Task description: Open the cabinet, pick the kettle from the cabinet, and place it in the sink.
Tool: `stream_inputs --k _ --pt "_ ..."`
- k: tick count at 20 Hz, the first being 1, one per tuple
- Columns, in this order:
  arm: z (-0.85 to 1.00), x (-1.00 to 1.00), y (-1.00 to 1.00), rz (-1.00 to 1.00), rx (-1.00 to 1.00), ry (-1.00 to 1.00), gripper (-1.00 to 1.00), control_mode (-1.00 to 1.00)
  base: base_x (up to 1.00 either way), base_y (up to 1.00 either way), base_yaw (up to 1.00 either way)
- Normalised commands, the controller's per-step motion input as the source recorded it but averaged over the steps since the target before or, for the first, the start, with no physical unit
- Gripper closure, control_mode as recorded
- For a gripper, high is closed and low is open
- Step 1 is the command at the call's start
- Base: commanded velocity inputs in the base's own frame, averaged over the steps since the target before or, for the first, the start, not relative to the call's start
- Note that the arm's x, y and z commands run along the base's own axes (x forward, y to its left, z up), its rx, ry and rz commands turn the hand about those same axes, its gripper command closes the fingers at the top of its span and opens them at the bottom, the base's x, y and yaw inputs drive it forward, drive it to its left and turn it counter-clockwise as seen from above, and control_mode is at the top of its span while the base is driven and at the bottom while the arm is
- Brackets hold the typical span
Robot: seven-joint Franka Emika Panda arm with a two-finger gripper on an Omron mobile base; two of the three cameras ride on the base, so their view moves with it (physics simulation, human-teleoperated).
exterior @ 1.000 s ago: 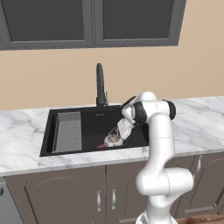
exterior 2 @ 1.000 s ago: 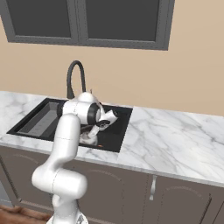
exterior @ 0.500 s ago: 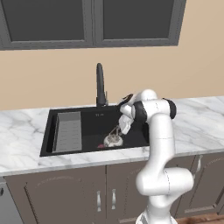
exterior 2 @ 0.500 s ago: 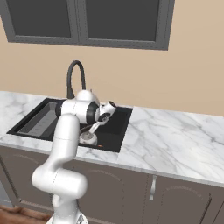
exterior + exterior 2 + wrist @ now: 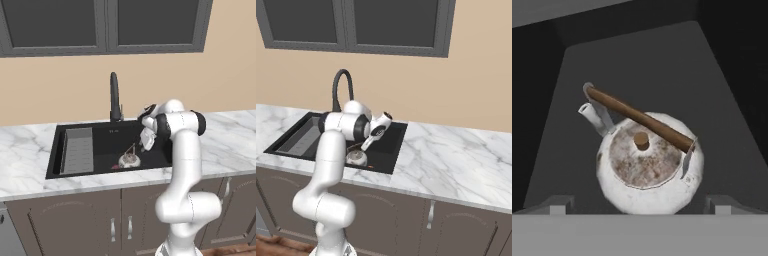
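Observation:
The kettle [image 5: 129, 159] [image 5: 356, 157], silvery-white with a brown arched handle, stands upright on the floor of the black sink [image 5: 105, 142] [image 5: 387, 145], toward its right front. My gripper [image 5: 145, 146] [image 5: 365, 145] hangs open just above and to the right of it, touching nothing. In the hand view the kettle [image 5: 649, 165] sits between and beyond the two spread fingertips of the gripper [image 5: 641, 204], its spout pointing up-left, with dark sink floor [image 5: 647, 65] around it. The cabinet is in view.
A grey ribbed tray [image 5: 79, 150] [image 5: 298, 136] lies in the sink's left part. The tall black faucet [image 5: 115, 97] [image 5: 338, 90] rises behind the basin. White marble counter [image 5: 230, 135] [image 5: 456, 160] spreads to the right. Grey-framed dark-glass cabinets [image 5: 105, 25] hang above.
The open gripper has risen up and back from the kettle, which stays put on the sink floor.

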Motion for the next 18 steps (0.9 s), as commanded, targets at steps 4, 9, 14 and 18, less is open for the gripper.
stream_inputs --k 4,9,14,18 --pt "0.34 -0.13 -0.04 -0.01 -0.02 -0.04 -1.0 -1.0 0.0 0.0 0.0" --pt "0.35 -0.17 -0.04 -0.02 -0.08 -0.13 -1.0 -1.0 0.0 0.0 0.0" --pt "0.34 -0.24 -0.09 0.0 -0.12 -0.14 -1.0 -1.0 0.0 0.0 0.0" --pt "0.36 -0.3 -0.08 0.0 -0.1 -0.21 -1.0 -1.0 0.0 0.0 0.0"
